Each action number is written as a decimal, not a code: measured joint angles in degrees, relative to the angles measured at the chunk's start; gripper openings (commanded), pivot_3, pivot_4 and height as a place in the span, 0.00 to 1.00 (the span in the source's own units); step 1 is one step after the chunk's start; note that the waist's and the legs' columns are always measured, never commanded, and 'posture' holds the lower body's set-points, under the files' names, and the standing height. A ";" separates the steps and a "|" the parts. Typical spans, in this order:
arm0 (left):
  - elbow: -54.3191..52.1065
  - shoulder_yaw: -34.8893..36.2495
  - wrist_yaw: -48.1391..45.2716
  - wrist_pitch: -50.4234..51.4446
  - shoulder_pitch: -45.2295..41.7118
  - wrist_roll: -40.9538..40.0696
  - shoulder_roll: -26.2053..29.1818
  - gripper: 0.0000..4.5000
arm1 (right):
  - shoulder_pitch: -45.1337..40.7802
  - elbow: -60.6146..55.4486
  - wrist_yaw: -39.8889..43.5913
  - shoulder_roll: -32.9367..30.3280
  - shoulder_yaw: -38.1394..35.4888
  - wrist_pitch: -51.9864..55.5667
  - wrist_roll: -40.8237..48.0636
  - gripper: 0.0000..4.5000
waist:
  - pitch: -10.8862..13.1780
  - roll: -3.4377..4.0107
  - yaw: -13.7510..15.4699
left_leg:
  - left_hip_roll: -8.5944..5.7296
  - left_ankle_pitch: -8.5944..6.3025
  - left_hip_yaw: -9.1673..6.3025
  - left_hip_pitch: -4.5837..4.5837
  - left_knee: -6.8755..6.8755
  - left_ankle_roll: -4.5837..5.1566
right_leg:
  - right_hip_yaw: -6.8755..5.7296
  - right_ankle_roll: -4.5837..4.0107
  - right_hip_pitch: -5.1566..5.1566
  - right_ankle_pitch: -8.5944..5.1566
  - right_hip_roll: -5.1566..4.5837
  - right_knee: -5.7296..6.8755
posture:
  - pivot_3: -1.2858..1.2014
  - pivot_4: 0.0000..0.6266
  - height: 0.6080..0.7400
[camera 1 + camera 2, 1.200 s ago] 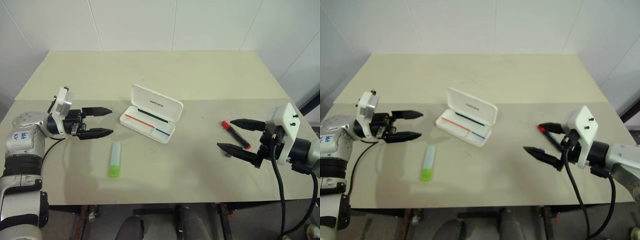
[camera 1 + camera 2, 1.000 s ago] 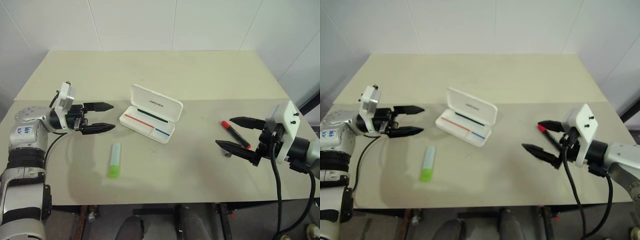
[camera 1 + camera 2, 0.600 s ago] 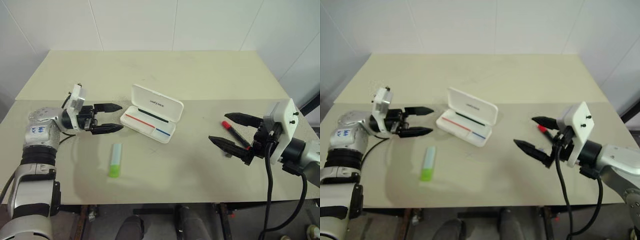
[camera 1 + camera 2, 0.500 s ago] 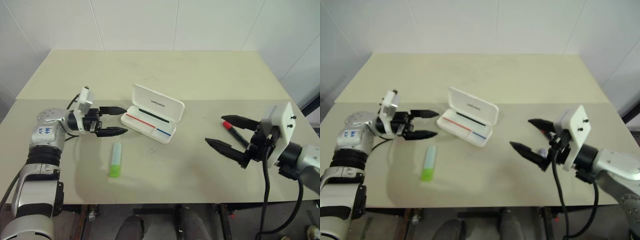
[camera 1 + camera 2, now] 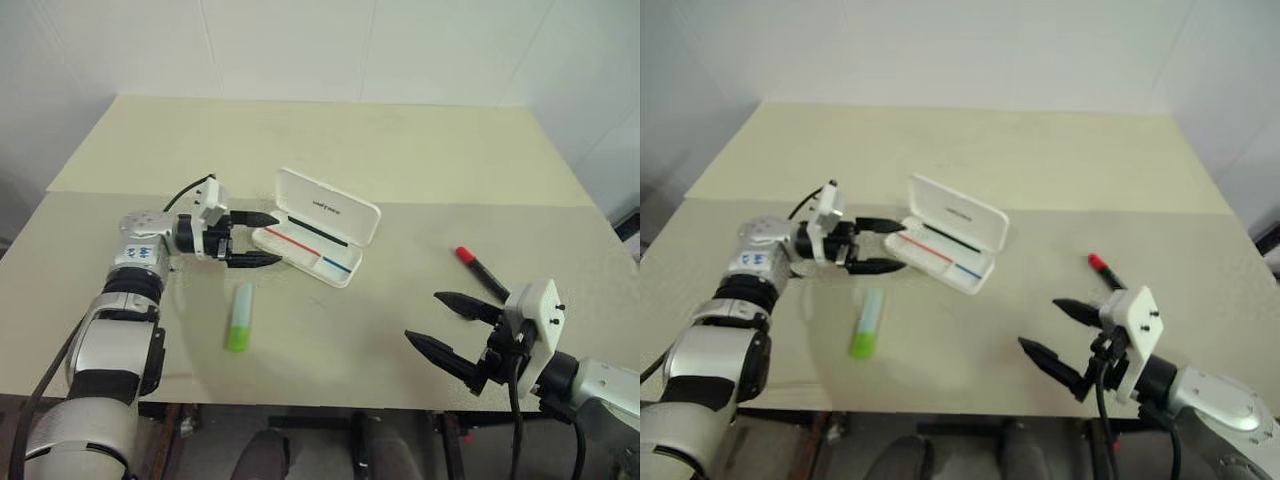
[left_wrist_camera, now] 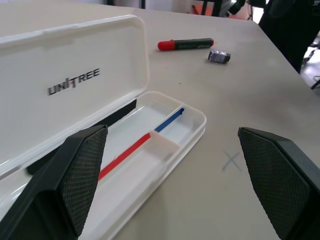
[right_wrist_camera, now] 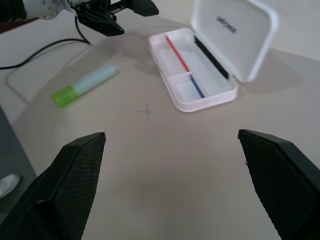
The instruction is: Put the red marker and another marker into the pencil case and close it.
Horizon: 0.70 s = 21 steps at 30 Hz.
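I have the pencil case [image 5: 320, 226] lying open on the table [image 5: 400, 150], lid up, tray empty, right at the tips of my left gripper [image 5: 262, 238]; those jaws are spread wide with nothing between them. The green highlighter [image 5: 239, 316] lies just beside and nearer me than that gripper, apart from the case. The red marker [image 5: 481, 271] sits well off on the other side, just beyond my right gripper [image 5: 445, 324], which hangs near the table's front edge, also wide open and holding nothing.

Nothing is packed yet, so I judge this as the approach before the first pickup. The next move calls for bringing one claw down over a marker, across its barrel, then closing.

Count: one case, one red marker, one highlighter, one small grey lump [image 6: 219, 56] beside the red marker, one pencilled cross [image 7: 147, 111] on the table.
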 measured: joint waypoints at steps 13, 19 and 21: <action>5.51 -2.88 0.00 -2.68 -2.16 7.97 -0.14 0.99 | 2.46 -3.31 -4.62 1.89 -0.03 -1.33 -3.56 1.00 | 0.02 -0.03 -0.24 | 0.04 0.00 -0.17 0.03 0.01 0.00 | -0.05 -0.12 -0.01 -0.07 0.07 0.03 | 0.52 0.24 1.00; 7.57 -4.31 0.01 -3.63 -2.63 12.94 -0.01 0.99 | 4.04 -4.05 -6.30 3.51 -0.06 -1.67 -4.60 1.00 | 0.02 -0.04 -0.39 | 0.05 0.00 -0.16 0.04 0.00 0.00 | -0.05 -0.12 -0.01 -0.07 0.08 0.04 | 0.52 0.24 1.00; 7.59 -4.50 0.01 -3.67 -2.86 13.97 0.00 0.99 | 4.04 -4.09 -6.75 4.06 -0.06 -2.05 -4.90 1.00 | 0.02 -0.04 -0.33 | 0.05 0.00 -0.17 0.07 0.00 0.00 | -0.05 -0.14 0.01 -0.08 0.08 0.06 | 0.52 0.24 1.00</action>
